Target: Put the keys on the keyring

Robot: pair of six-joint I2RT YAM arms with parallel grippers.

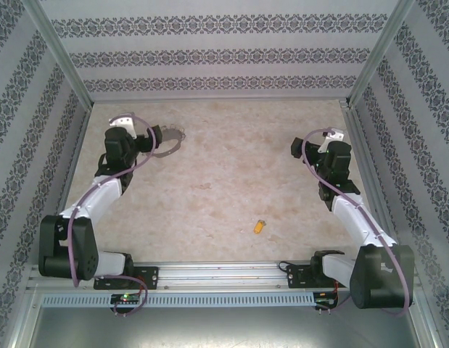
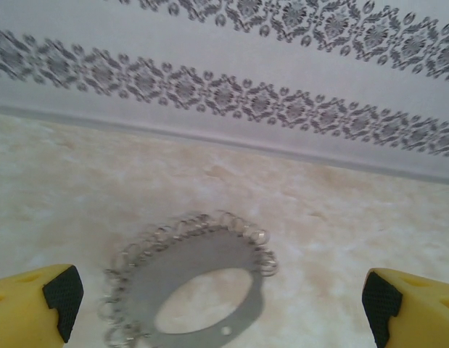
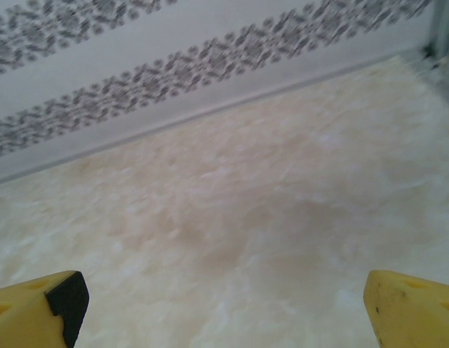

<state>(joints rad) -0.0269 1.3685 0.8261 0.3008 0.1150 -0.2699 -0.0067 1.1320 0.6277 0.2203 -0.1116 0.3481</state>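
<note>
Both grippers open and empty; keyring at far left, one key nearer, right of centre.

The left gripper (image 2: 220, 304) hangs released with its jaws spread wide and grasps nothing. The keyring (image 2: 209, 254) lies flat on the table (image 1: 231, 167) at the far left, between and just ahead of the yellow fingers (image 2: 35, 304) and clear of both black pads. It is a flat grey hoop with small wire loops crowded round its rim. The right gripper (image 3: 228, 312) is also wide open and empty, well above the table at the far right, facing the patterned wall (image 3: 137, 65). A key (image 1: 260, 226) with a yellow-orange head lies on the near side, right of centre, well apart from the keyring and from both grippers.
</note>
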